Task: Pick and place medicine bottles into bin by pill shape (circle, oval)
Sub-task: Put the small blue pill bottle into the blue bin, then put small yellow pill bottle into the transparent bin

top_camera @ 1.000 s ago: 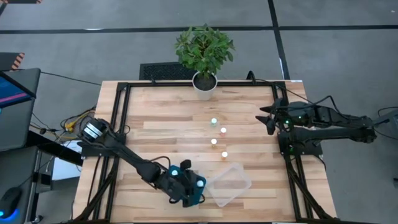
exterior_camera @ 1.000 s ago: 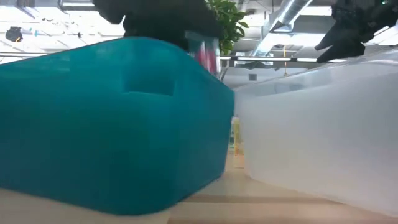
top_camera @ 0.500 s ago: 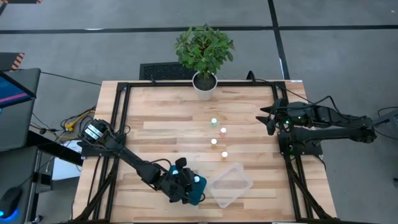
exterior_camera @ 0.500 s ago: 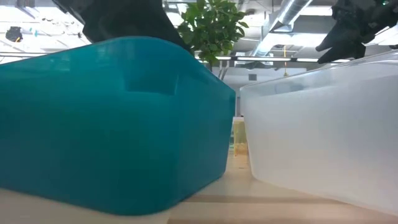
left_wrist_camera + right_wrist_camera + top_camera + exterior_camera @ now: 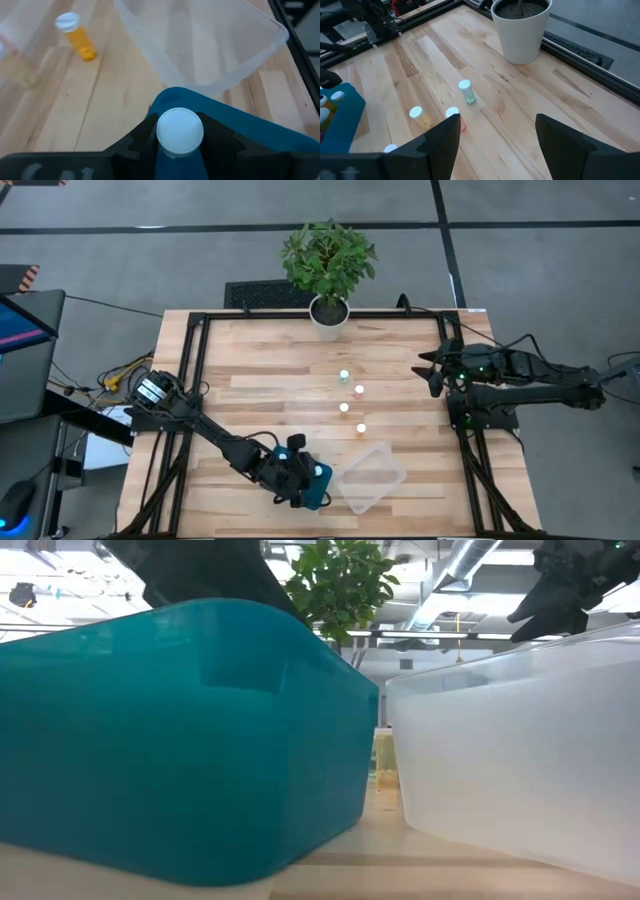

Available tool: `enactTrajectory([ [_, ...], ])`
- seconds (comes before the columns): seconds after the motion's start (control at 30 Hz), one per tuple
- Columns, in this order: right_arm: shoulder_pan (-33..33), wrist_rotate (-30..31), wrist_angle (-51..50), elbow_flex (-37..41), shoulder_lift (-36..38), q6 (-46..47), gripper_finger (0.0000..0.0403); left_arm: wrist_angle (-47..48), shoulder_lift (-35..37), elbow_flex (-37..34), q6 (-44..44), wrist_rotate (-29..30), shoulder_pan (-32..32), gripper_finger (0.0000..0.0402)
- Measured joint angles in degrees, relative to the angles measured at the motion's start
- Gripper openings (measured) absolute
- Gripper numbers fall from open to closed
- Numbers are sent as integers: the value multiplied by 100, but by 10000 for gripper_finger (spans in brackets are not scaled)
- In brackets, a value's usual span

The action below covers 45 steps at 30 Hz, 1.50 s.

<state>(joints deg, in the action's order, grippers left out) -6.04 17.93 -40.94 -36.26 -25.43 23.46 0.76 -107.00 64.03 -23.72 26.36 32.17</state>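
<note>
Crowding teal bin (image 5: 312,485), clear bin (image 5: 368,476), potted plant (image 5: 328,266)

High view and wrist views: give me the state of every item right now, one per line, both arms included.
Left gripper: over the teal bin, fingers shut on a white-capped bottle.
Held bottle: upright, not yet released.
Teal bin: upright, bottles already inside.
Clear bin: upright, nothing visible inside.
Four loose bottles: standing in a row mid-table.
Right gripper: waiting at the table's right edge, fingers open.
Potted plant: upright at the far edge.

Lab: exposed ceiling ducts (image 5: 470,565), framed workbench (image 5: 300,395)
</note>
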Motion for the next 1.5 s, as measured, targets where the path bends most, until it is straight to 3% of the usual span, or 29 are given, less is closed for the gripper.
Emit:
enactTrajectory([
  [0.2, 0, 2, -1, 0, 0, -17, 271, -151, 0, -2, 548, -633, -227, 114],
  [0.5, 0, 3, -1, -1, 0, -105, 271, -150, 0, -4, 811, -866, -334, 139],
  [0.9, 0, 4, -1, 1, 0, -105, 271, -149, 0, -4, 1018, -921, -407, 152],
  [1.0, -2, 4, -1, -1, 0, -103, 271, -131, 28, -7, 1018, -712, -407, 152],
  [1.3, -2, 4, 82, -1, 0, -101, 271, 745, 1156, -9, 613, 41, -904, 152],
  [1.5, -2, 2, 72, 0, -2, -101, 271, 860, 1881, -4, 501, -187, -1738, 152],
])
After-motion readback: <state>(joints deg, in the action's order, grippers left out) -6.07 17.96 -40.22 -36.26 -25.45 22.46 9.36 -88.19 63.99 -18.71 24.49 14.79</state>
